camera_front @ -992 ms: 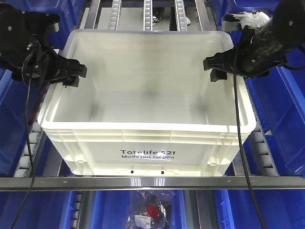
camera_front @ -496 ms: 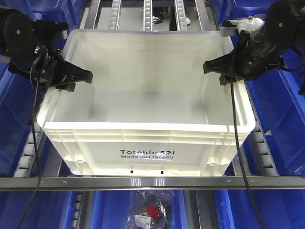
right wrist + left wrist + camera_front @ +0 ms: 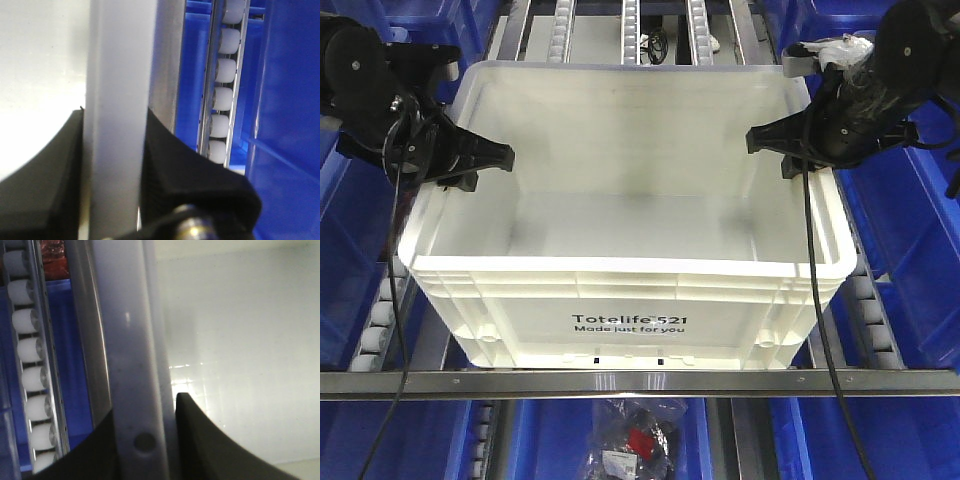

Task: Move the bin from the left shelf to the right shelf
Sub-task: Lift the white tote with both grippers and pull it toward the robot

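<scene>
My left gripper [image 3: 488,167] clamps the left wall of the one white bin [image 3: 630,290], one finger on each side of the rim. My right gripper [image 3: 770,152] clamps the right wall the same way. The bin sits on the roller shelf [image 3: 380,300], just behind its silver front rail [image 3: 640,381].

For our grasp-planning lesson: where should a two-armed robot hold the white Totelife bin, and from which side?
Grip the bin at both side rims from above, one arm each. The open top and thin upright walls let jaws straddle each rim, as the left gripper and right gripper do.
</scene>
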### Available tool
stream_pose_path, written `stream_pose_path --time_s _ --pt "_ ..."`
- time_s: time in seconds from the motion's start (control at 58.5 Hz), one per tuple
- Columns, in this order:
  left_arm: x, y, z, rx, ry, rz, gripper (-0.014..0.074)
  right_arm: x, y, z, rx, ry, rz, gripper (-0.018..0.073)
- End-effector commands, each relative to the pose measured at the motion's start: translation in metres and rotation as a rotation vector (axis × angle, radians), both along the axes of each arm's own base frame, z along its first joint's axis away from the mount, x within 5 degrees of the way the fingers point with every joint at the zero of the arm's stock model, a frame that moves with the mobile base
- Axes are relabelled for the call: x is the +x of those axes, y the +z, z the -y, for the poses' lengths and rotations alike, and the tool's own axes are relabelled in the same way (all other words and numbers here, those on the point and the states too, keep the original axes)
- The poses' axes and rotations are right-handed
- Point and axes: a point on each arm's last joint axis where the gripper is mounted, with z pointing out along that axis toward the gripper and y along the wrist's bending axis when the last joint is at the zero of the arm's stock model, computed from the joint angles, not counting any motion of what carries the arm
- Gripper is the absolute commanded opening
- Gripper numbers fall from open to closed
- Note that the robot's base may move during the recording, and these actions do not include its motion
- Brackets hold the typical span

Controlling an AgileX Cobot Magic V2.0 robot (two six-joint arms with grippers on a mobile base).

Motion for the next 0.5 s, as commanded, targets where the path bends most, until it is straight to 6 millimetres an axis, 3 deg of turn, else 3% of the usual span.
stream_pose_path --time_s 0.0,0.222,0.479 --pt "-0.015 0.042 -0.007 -0.014 0.018 0.137 -0.0007 -0.013 0.046 0.003 0.023 -0.003 0.112 -0.0004" --pt "-0.035 0.066 -0.008 -0.073 0.032 0.177 -0.0007 -0.03 0.083 0.006 0.055 -0.022 0.195 -0.0003" --pt "-0.06 0.089 -0.011 -0.124 0.031 0.204 -0.0007 -0.047 0.086 0.012 0.071 -0.067 0.194 -0.0001"
